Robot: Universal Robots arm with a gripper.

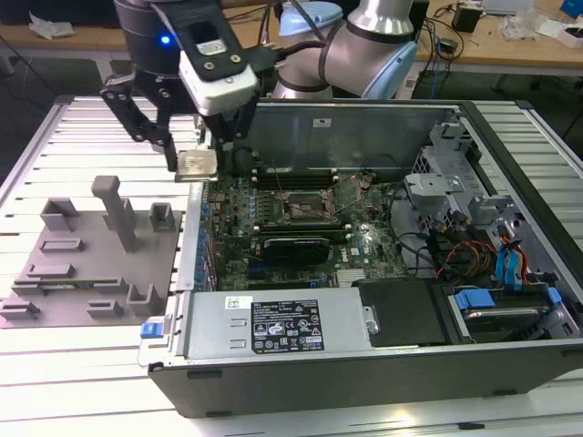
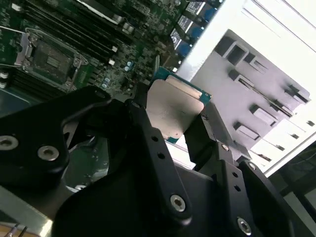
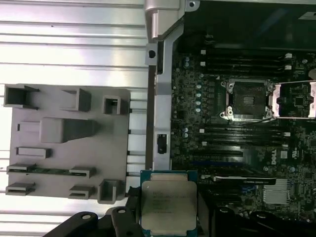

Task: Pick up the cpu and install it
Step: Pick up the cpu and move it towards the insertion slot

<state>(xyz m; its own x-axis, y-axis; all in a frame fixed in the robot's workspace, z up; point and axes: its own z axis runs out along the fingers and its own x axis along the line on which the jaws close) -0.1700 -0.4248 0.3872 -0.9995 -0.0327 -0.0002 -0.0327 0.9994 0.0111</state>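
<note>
My pincer [image 1: 195,155] is pinching the cpu [image 1: 197,167] by two of its sides. The cpu lies flat with its shiny side up. It hangs in the air over the side edge of the open computer case [image 1: 383,127], between the grey tray [image 1: 82,273] and the green board [image 1: 373,238]. In the first wrist view the open socket [image 3: 247,101] is well apart from the cpu. The tray sits on the counter [image 1: 55,364], just beside the case.
</note>
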